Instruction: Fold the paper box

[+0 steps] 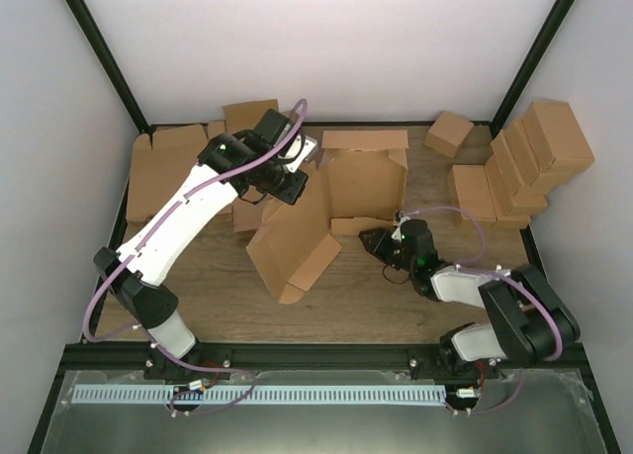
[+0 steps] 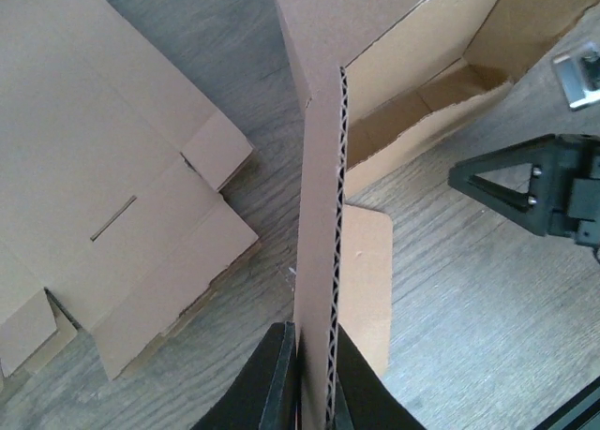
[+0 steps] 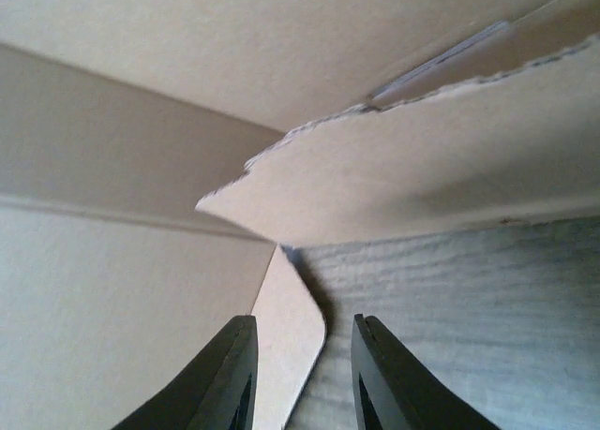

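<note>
paper box (image 1: 361,182) sits centre-back on the table (image 1: 346,306), half-formed. Plain brown corrugated. Tray section has its walls up, and one big panel (image 1: 297,241) tilts up toward front-left with its lower corner on the wood. A small flap (image 1: 356,225) lies flat on the right side of that panel.

Edges: in the left wrist view the raw fluted edge (image 2: 333,215) runs straight away from the fingers.

Room: bare wood in front of the box. The pile of flat blanks (image 1: 163,172) is close on the left. The ready-made boxes (image 1: 524,162) are stacked back-right, well apart.

left gripper (image 1: 287,189): arm stretched diagonally from its base, jaws clamped on the tilted panel's edge.

right gripper (image 1: 368,241): arm folded low, pointing left at the box's right side. Fingers (image 3: 225,374) are parted. A rounded tab (image 3: 291,332) sits in the gap, nearer one finger, not pinched.
</note>
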`<state>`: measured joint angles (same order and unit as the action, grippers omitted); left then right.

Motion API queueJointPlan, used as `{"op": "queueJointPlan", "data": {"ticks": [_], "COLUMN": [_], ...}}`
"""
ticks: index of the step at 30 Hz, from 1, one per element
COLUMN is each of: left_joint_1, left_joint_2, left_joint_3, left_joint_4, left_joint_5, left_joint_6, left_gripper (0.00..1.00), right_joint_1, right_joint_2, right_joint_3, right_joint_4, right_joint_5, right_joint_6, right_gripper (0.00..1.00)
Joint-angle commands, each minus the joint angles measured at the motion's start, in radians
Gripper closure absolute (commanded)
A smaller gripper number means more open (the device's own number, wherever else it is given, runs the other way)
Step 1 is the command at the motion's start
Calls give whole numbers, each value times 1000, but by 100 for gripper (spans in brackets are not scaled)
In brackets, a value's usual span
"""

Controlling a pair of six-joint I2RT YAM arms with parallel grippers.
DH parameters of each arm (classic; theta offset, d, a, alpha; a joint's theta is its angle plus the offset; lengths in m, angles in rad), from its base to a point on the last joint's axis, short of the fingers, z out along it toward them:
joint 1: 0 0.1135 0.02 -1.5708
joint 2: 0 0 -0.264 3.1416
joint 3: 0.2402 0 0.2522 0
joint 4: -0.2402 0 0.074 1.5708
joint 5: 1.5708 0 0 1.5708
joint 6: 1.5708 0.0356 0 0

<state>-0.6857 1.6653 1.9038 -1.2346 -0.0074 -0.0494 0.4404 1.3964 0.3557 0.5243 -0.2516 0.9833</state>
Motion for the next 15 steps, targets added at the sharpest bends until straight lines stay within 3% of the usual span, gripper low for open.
{"op": "queueJointPlan", "data": {"ticks": [1,4,9,15], "left_joint_1": [-17,-24,-32,-33], "left_joint_2": [20,39,72,48], "left_joint_3": [27,30,52,42], "left_joint_4": [-35,-35,-25,57], "left_joint_5": [-25,-29,-5,52], "left_joint_6": [-17,-19,-17,-17], "left_gripper": [91,91,82,53], "right_joint_1": [8,7,8,6], "right_joint_2": [-124,-239,-430,-592], "right_joint_3": [-53,-85,-27,137], "right_joint_4": [5,-35,-258,-527], "right_joint_5": [-72,-112,-97,-46], "right_joint_6": [-160,-279,-414,-419], "right_gripper": [69,55,46,33]}}
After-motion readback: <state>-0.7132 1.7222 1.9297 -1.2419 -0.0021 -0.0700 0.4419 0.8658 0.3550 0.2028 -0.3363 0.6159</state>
